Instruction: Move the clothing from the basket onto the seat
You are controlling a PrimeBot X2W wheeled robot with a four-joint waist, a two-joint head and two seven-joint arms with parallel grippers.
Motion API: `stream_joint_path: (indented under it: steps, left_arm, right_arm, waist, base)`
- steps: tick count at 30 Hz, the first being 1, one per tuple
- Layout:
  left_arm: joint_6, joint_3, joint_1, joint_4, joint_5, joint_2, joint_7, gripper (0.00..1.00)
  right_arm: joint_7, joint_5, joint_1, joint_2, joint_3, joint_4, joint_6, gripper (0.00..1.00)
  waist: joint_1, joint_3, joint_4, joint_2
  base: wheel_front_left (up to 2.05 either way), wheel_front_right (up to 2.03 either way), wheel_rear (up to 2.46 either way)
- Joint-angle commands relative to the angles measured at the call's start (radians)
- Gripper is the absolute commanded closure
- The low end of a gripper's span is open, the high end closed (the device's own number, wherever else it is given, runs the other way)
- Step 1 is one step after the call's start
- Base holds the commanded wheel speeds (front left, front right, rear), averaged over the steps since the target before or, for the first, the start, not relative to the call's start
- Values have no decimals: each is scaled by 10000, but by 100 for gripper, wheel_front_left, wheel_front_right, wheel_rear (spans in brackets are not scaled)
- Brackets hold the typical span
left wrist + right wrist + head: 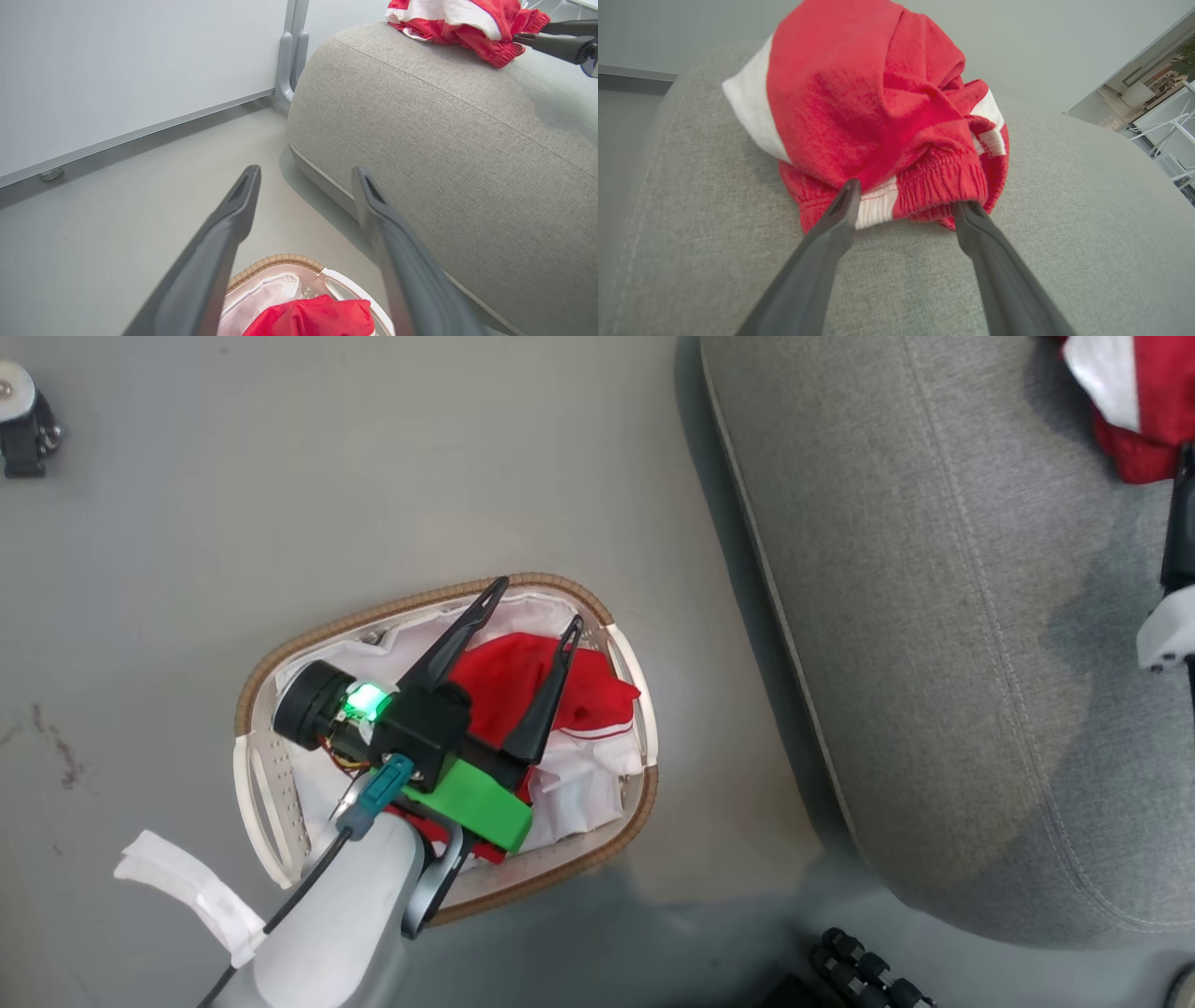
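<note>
Head view, left gripper point(540, 601): fingers spread with nothing between them, poised over the basket point(252, 681), which stands on the floor just beside the seat point(934, 616).
Head view, remaining garment point(504, 677): crumpled in the basket on the white liner point(415, 637). Its long axis runs roughly toward the seat, with the striped white band at the seat-side end.
Left wrist view, step in hand: judged to be the second pickup. The red heap lies below the open fingers. The next move calls for a descent and a closing on red cloth, not liner.
Right wrist view, right gripper point(906, 196): fingers apart, tips at the gathered hem of the delivered garment point(878, 93), not clamped.
Right wrist view, delivered garment: bunched on the seat top. Its long axis runs away from the gripper, with the hem toward it.
</note>
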Motion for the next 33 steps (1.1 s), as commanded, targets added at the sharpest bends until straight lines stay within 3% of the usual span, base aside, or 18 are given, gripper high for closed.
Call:
stream_joint_path:
  steps: [1, 8, 15, 26, 33]
  left_arm:
    - [-27, 89, 166, 34, -16, 3, -9, 0]
    - [-27, 569, 675, 37, -159, -215, -9, 0]
    - [-27, 949, 1083, 30, -320, -514, -9, 0]
    - [-27, 2376, 1973, -118, -552, -972, -9, 0]
    - [-27, 3461, 2766, -213, -660, -1147, -8, 0]
  right_arm:
    - [-24, 36, 350, 58, 8, -139, -14, 0]
    - [-24, -106, 1533, 438, -98, -861, -14, 0]
    - [-24, -443, 1711, 309, 12, -1380, -14, 0]
    - [-24, -110, 1073, 140, 1413, -1631, -14, 0]
    - [-24, 143, 1450, 723, 2425, -1771, -14, 0]
  waist:
    - [-1, -324, -91, 0]
    - [-1, -1212, -109, 0]
    - [-1, -2225, 182, 0]
    - [-1, -3802, 1243, 0]
    - [-1, -4469, 1884, 0]
  base:
    - [0, 0, 0]
    - [0, 0, 0]
    - [0, 0, 0]
    - [0, 0, 0]
    - [0, 0, 0]
